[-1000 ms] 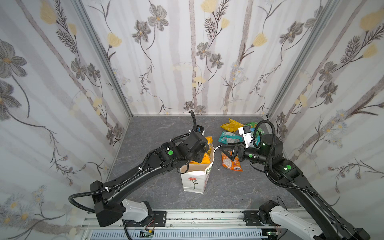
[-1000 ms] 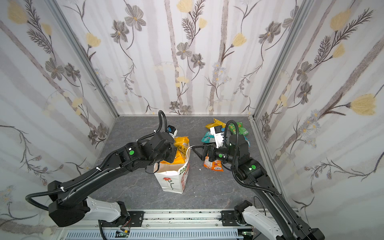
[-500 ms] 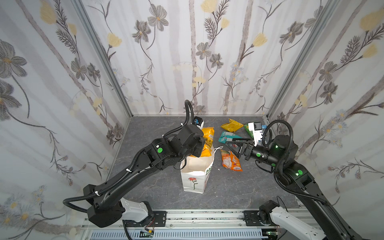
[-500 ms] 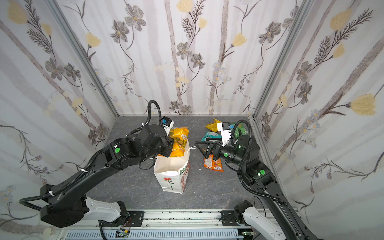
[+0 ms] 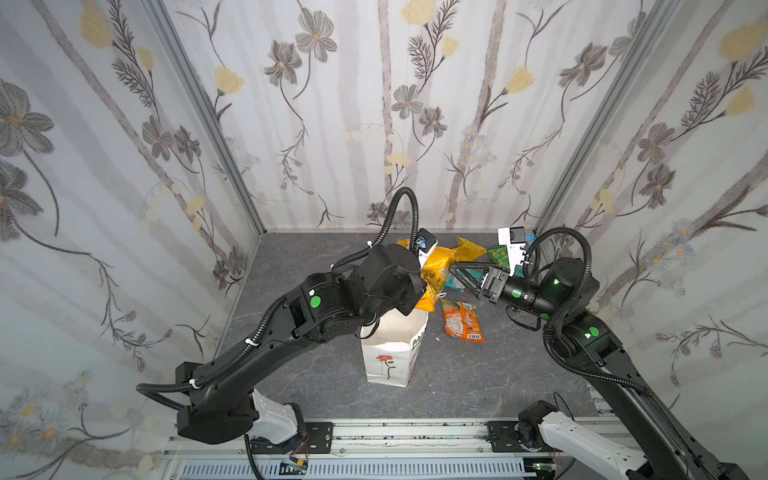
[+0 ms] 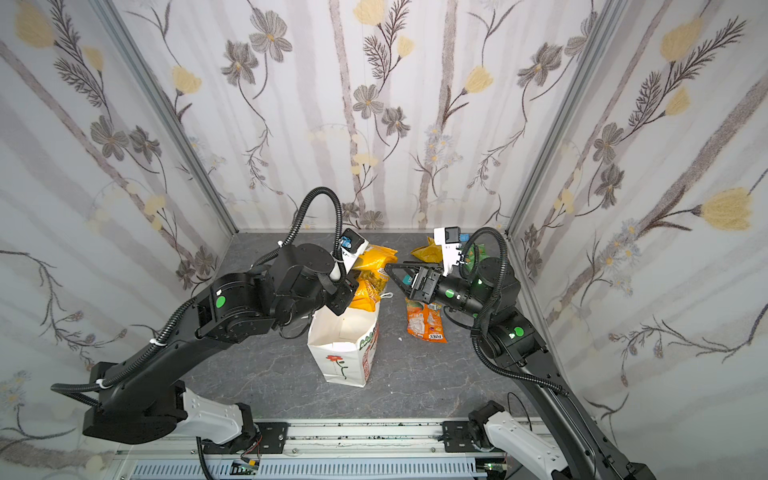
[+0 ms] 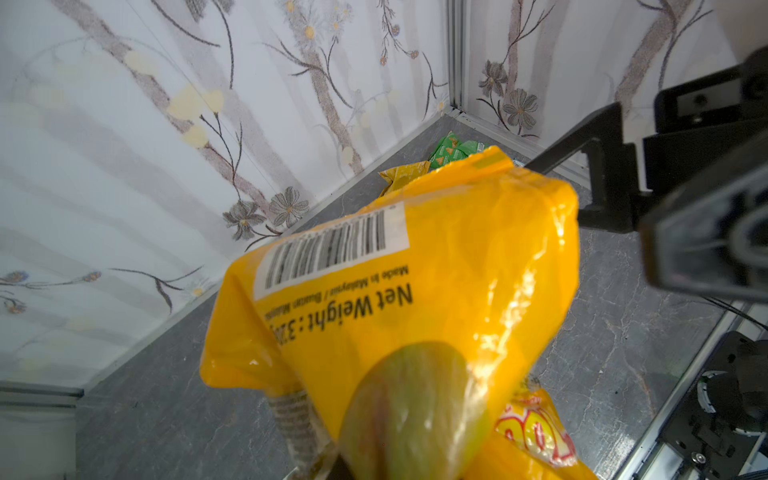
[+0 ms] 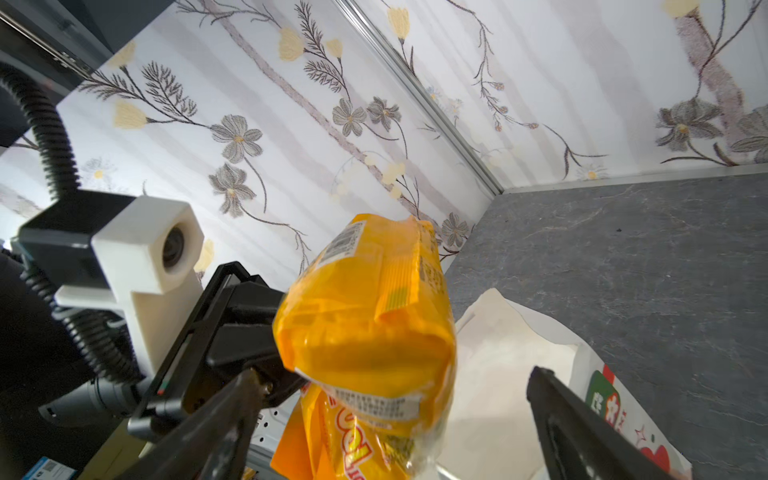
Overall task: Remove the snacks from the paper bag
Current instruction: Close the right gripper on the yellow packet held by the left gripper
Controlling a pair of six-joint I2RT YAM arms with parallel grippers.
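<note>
The left gripper (image 6: 344,293), pinched tight on an orange snack packet (image 5: 434,270), has hoisted it up from the mouth of the white paper bag (image 5: 388,357), where it sat a second ago; the packet now hangs over the rim, all but clear of it. The right gripper (image 5: 461,279), jaws spread wide, has swung in beside the packet without touching it, seemingly ready to receive it. To the right of the bag on the grey table (image 5: 311,374) lie a second orange packet (image 5: 462,321), a yellow one (image 5: 470,248) and a green one (image 5: 498,255). Whether more snacks remain inside the bag cannot be seen
</note>
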